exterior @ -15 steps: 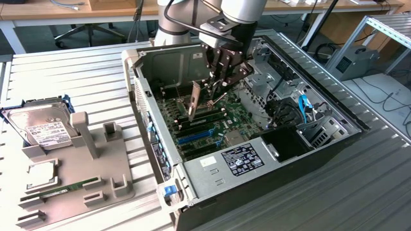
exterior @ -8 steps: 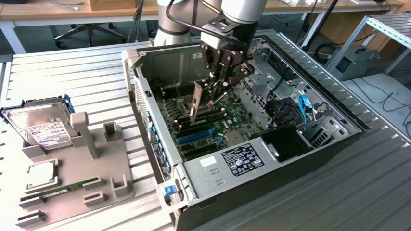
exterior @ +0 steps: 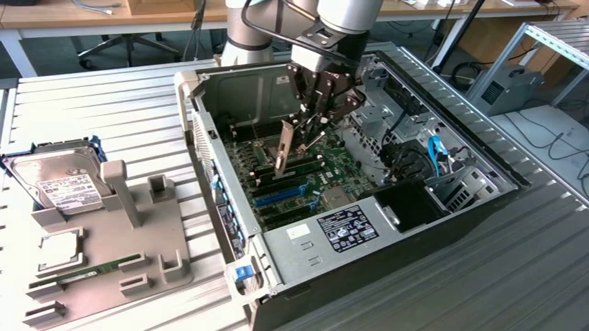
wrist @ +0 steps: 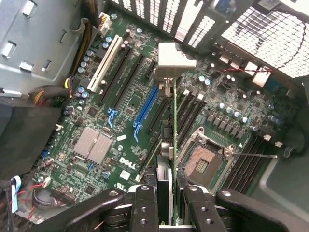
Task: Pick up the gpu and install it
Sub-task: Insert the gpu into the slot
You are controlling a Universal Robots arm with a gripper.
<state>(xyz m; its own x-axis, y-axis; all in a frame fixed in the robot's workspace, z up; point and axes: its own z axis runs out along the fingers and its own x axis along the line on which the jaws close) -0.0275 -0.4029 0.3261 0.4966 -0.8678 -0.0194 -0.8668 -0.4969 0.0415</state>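
Above the motherboard (exterior: 318,176) of the open computer case (exterior: 478,207), the gpu (exterior: 286,148) is held edge-down by the gripper (exterior: 318,103), whose fingers are clamped on the card's upper edge. The card is seen as a thin, flat rectangle hanging roughly upright with a slight tilt, its lower end close over the row of expansion slots, though whether it touches a slot cannot be told. In the exterior view its lit face appears brownish, with a pale strip along one side. In the wrist view the gpu (wrist: 173,145) is seen nearly edge-on as a narrow green-edged line running away from the gripper (wrist: 170,205), with the pale metal bracket (wrist: 175,60) bent over at its far end, near the perforated rear wall of the case. It is lined up beside the blue slot (wrist: 146,112) and the black slots, with the empty processor socket (wrist: 200,164) on its other side.

On the ribbed metal table (exterior: 110,117), toward the exterior view's left and well apart from the case, a grey holder tray (exterior: 138,255) is placed. A silver hard drive (exterior: 60,181) with a white label is propped at the tray's far end, a processor chip (exterior: 60,249) lies nearer the tray's middle, and a narrow green memory stick (exterior: 99,269) is laid along its near part.
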